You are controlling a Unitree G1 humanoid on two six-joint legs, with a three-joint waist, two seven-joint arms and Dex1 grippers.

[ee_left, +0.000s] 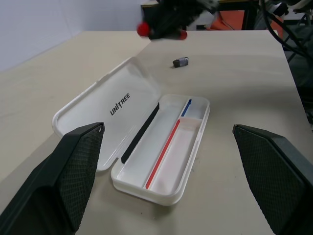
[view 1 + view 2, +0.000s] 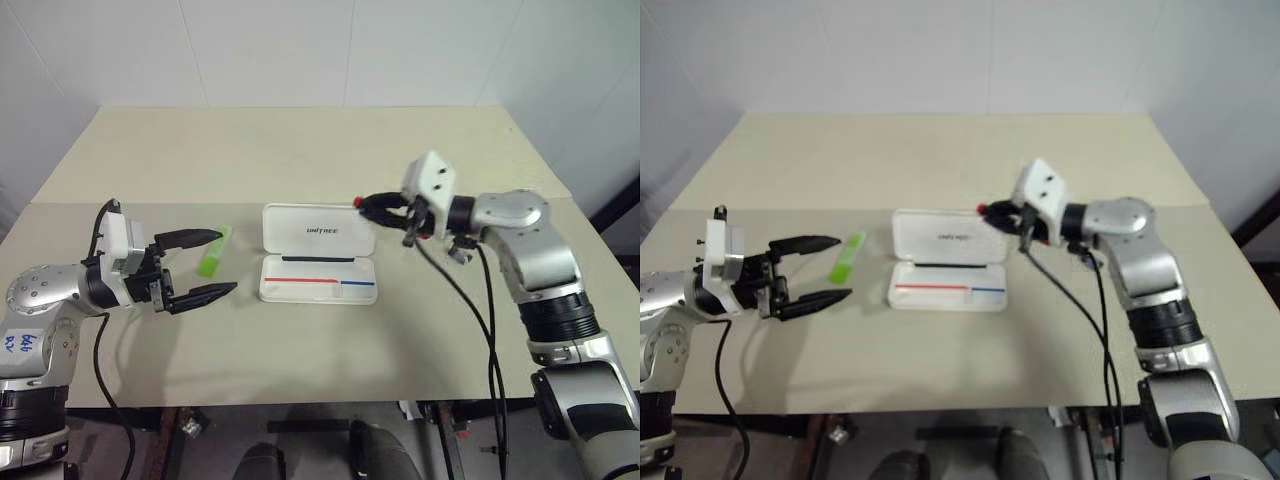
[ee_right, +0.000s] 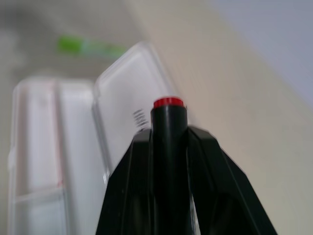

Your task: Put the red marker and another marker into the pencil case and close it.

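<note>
**Red marker up, tray down-left of it**

We have the right end effector [image 2: 385, 212] clamped on the slim red marker [image 2: 359, 203], above the right far corner of the open white hard pencil case [image 2: 318, 279]. Tray's long axis runs left-right. Left end effector [image 2: 200, 268] gapes beside the stubby light-green marker [image 2: 214, 251] on the worktop [image 2: 300, 160].

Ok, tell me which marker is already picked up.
The red marker, clamped in the right tool above the case lid; the green marker lies on the table.

You are looking at a bare lab or test room: a plain beige flat-topped table [image 2: 300, 160] stands against blank white panelled walls [image 2: 300, 50], and beyond the table's near edge dark equipment with black cables [image 1: 288, 24] stands.
</note>
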